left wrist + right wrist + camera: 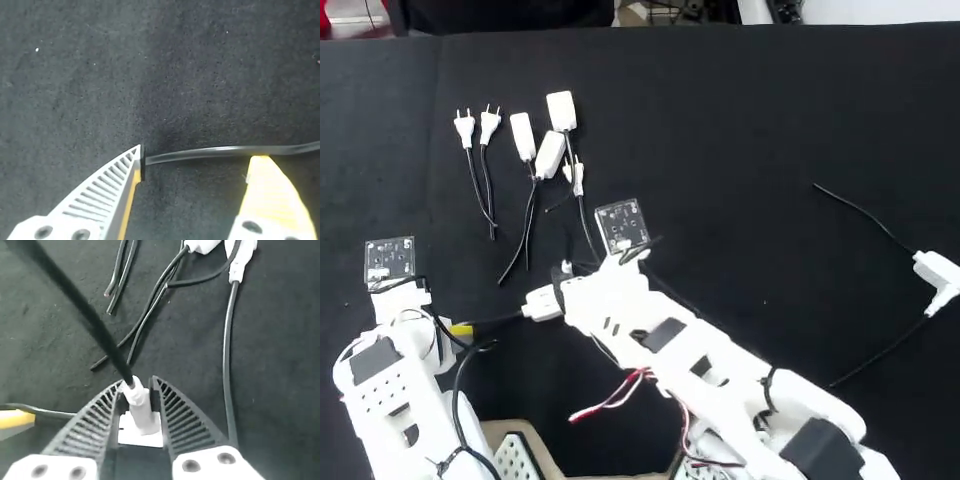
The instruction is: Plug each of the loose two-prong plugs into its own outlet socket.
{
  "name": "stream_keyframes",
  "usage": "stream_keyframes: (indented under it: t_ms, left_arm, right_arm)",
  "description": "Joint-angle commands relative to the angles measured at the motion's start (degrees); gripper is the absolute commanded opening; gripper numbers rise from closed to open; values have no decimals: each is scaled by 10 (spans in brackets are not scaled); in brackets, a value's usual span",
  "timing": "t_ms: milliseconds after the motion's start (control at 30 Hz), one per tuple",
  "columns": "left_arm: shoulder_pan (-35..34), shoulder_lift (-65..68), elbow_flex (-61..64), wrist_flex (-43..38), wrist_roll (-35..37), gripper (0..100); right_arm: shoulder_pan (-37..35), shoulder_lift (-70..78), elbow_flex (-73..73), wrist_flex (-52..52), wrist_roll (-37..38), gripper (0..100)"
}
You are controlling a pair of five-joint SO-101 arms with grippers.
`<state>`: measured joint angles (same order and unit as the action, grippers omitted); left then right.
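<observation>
Near the table's middle, my right gripper (pixel 545 300) (pixel 137 382) is shut on a white plug (pixel 138 405) whose black cable (pixel 85 315) leads away from it. My left gripper (pixel 470 330) (pixel 200 155) is open just to its left, low over the black cloth. A thin black cable (pixel 210 152) lies between its white finger and yellow finger (pixel 265 190), touching the white tip. Two loose two-prong plugs (pixel 465 125) (pixel 490 122) lie at the back left, with several white sockets (pixel 550 150) beside them.
Another white socket (pixel 935 270) with a long black cable lies at the right edge. Loose cable ends (pixel 117 280) trail toward the arms from the back group. The left gripper's yellow tip (pixel 12 421) shows beside the right gripper. Bare black cloth covers the table's right middle.
</observation>
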<state>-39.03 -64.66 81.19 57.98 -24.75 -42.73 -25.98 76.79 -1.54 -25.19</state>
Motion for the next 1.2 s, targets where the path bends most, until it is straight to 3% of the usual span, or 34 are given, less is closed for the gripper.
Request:
stream_keyframes:
  t_ms: [0,333,867,1167]
  left_arm:
    - [8,-6,-1,7,-5,328]
    - [8,-6,-1,8,-5,328]
    - [9,-6,-1,9,-12,328]
    - [36,-7,-2,33,-23,328]
  right_arm:
    - [-23,-6,28,-5,-9,12]
    - [-40,-4,29,0,-8,12]
    - [-62,5,-8,93,-4,12]
    - [-69,5,-16,109,59,12]
